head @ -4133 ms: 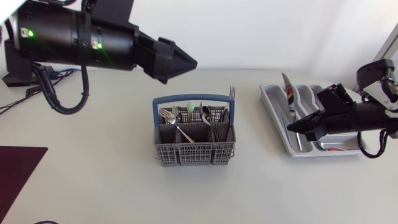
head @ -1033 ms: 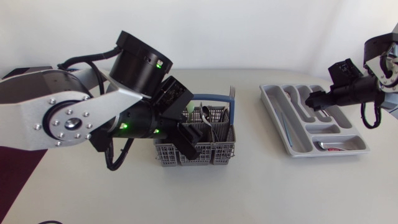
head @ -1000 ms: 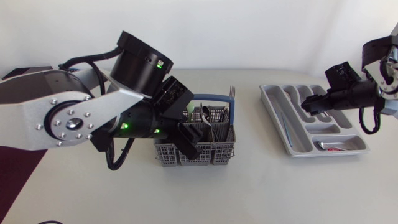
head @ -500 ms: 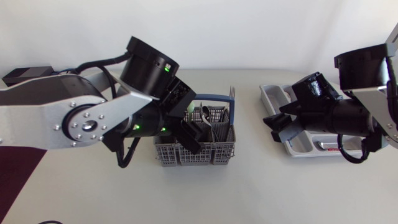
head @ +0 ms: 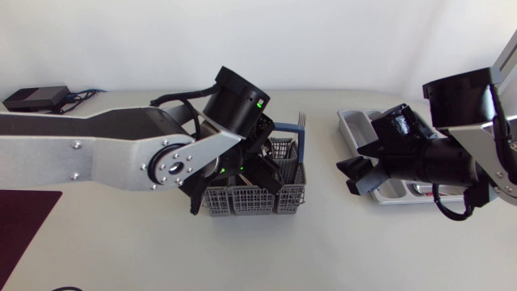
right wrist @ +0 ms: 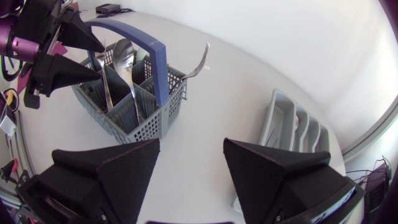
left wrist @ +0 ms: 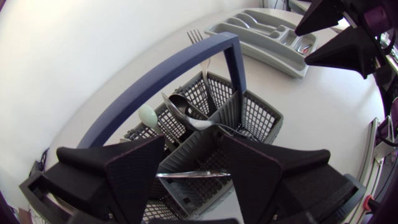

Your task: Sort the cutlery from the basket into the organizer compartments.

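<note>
The grey cutlery basket [head: 242, 199] with a blue handle [head: 284, 127] stands mid-table. It holds a spoon [left wrist: 186, 116], a fork [left wrist: 202, 57] and a pale green piece [left wrist: 148, 116]. My left gripper [head: 262, 171] is over the basket's front compartments, open, and a silver handle [left wrist: 193, 175] lies below the gap between its fingers. My right gripper [head: 346, 178] hangs open and empty between the basket and the grey organizer [head: 355, 121], pointing at the basket [right wrist: 124, 118]. In the right wrist view the organizer [right wrist: 289, 127] is off to the side. My right arm hides most of the organizer from above.
A dark maroon mat [head: 23, 226] lies at the table's front left edge. A black box [head: 32, 97] with cables sits at the back left. Bare tabletop stretches in front of the basket and between basket and organizer.
My left gripper has shifted right and lower onto the basket. My right arm has swung away from the organizer toward the basket, its gripper now open.
</note>
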`<move>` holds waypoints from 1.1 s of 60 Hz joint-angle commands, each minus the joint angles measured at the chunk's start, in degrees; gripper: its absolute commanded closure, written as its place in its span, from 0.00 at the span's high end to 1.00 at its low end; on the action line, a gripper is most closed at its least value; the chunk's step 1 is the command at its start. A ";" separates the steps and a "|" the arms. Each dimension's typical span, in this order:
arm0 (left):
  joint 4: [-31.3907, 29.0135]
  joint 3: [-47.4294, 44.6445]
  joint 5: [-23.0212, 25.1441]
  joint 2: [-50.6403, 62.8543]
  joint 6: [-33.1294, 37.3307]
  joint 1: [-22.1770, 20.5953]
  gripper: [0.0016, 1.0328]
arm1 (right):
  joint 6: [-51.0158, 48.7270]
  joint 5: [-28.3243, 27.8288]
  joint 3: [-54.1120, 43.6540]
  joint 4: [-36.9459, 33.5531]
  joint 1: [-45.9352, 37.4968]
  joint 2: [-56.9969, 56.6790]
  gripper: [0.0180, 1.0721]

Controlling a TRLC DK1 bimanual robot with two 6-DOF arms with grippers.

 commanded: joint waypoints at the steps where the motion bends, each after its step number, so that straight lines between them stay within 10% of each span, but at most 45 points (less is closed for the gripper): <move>1: 0.48 2.84 -1.76 2.11 -2.05 -0.40 0.62 | 1.62 0.46 -1.38 -0.79 0.13 -0.74 0.71; 66: -0.40 7.06 -14.50 11.25 -11.54 -2.60 0.53 | 2.14 0.46 -1.82 -0.96 0.21 -0.83 0.70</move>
